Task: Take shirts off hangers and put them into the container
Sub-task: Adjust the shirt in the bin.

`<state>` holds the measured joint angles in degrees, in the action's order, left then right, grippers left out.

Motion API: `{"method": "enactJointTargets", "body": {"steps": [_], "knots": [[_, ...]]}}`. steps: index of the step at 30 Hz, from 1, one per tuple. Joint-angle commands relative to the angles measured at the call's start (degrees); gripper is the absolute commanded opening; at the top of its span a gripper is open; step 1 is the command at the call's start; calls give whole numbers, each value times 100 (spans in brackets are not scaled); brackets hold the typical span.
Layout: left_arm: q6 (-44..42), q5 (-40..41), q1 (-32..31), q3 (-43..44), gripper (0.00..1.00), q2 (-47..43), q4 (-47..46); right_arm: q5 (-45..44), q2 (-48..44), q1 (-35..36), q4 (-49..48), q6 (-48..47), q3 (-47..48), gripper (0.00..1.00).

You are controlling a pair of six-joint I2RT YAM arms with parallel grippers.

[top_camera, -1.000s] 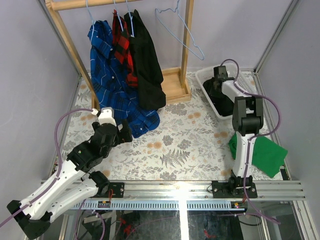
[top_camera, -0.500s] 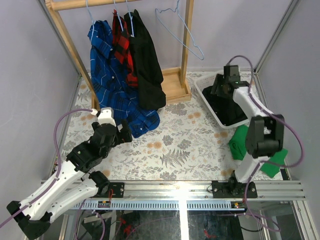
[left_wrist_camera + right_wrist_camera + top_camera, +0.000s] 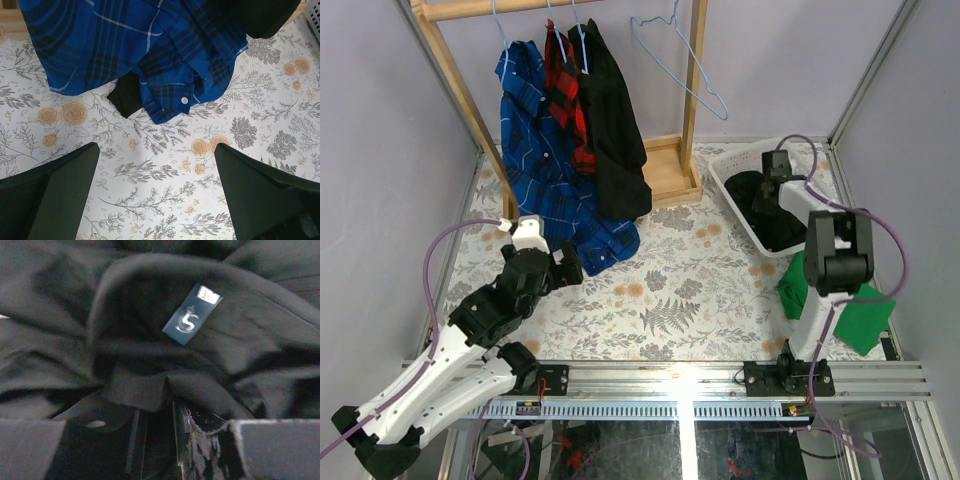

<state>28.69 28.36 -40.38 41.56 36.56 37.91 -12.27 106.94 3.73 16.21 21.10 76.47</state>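
Right: black shirt (image 3: 150, 340) lies in basket (image 3: 725, 180), upper right of top view. Right gripper (image 3: 155, 435) is at its collar, can't tell if pinching. Left gripper (image 3: 156, 150) gapes below blue shirt (image 3: 125, 45): soft, light, so I'd grab the collar.

This is a robotics lab cell. A left arm (image 3: 440, 370) and a right arm (image 3: 812, 300) are bolted to an aluminium rail (image 3: 650, 375) at the surface's (image 3: 700, 290) near edge. Metal frame posts (image 3: 868, 70) and plain lilac walls (image 3: 790, 60) enclose it, with a wooden rack (image 3: 691, 90) of shirts (image 3: 535, 130) staged inside.
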Motion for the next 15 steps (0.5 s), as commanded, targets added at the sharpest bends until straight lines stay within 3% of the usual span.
{"method": "enactJointTargets", "body": {"steps": [1,10,15], "knots": [[-19,-36,21,136,100,-15,-51,267,446,-39,389,125,167,31],[-19,20,21,146,100,15,-39,345,-1617,-39,-26,-220,-52,58],[13,95,21,133,100,-57,-41,1267,-3225,-34,-1212,-231,-1307,71]]}}
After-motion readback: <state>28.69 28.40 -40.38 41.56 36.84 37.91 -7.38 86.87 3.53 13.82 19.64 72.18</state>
